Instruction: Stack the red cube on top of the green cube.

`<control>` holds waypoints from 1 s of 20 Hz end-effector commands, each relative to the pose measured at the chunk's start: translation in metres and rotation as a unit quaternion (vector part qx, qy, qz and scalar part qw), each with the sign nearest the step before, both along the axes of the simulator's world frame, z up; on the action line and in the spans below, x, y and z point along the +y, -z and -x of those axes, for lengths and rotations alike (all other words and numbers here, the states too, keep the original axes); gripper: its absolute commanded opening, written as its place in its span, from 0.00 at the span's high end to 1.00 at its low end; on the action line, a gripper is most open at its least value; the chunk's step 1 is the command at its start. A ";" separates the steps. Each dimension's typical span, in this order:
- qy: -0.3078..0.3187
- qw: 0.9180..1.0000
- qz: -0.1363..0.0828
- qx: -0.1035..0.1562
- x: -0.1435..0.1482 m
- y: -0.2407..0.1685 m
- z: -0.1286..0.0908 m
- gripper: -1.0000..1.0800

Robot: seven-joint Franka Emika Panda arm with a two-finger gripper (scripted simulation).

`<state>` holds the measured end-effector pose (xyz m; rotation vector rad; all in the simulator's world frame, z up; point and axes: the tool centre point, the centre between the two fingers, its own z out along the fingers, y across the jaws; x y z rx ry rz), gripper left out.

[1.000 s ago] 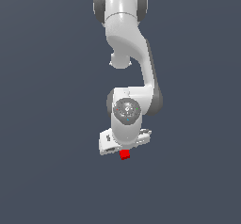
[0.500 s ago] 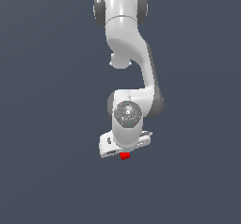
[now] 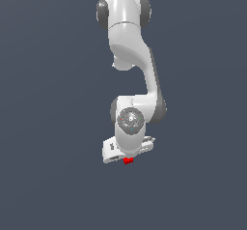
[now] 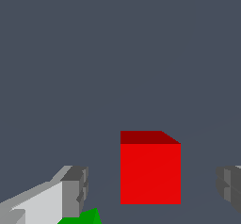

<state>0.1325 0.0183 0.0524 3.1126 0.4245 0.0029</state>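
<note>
- The white Panda arm (image 3: 130,55) is seen from above in the exterior view, folded down over a plain dark grey-blue floor (image 3: 48,127).
- The gripper (image 4: 150,185) is shown spread wide in the wrist view: one grey fingertip (image 4: 75,190) stands to one side of the red cube (image 4: 150,171) and the other fingertip (image 4: 229,186) to the opposite side, and a clear gap of floor is seen between each pad and the cube.
- The red cube is placed between the two fingers, touched by neither, and rests on the floor; its top face and a darker strip of one side face are visible.
- In the exterior view only a small part of the red cube (image 3: 128,161) is visible, just below the white hand of the arm; the rest is hidden under the hand.
- The green cube (image 4: 84,217) is seen only as a small corner at the edge of the wrist view, just beside the nearer fingertip and partly covered by that finger; it lies near the red cube, apart from it.
- The green cube cannot be made out in the exterior view.
- The red cube is not yet set on the green cube.
</note>
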 end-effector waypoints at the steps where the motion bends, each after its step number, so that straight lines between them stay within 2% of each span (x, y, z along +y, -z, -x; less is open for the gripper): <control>1: 0.000 1.000 0.000 0.001 0.000 0.015 0.001 0.04; 6: 0.000 1.000 0.000 0.001 0.000 0.034 0.002 0.04; 11: 0.000 1.000 0.000 0.001 0.000 0.032 0.000 0.04; 12: 0.000 1.000 0.000 0.001 0.000 0.032 0.000 1.00; 20: 0.000 1.000 0.000 0.001 0.000 0.032 0.000 1.00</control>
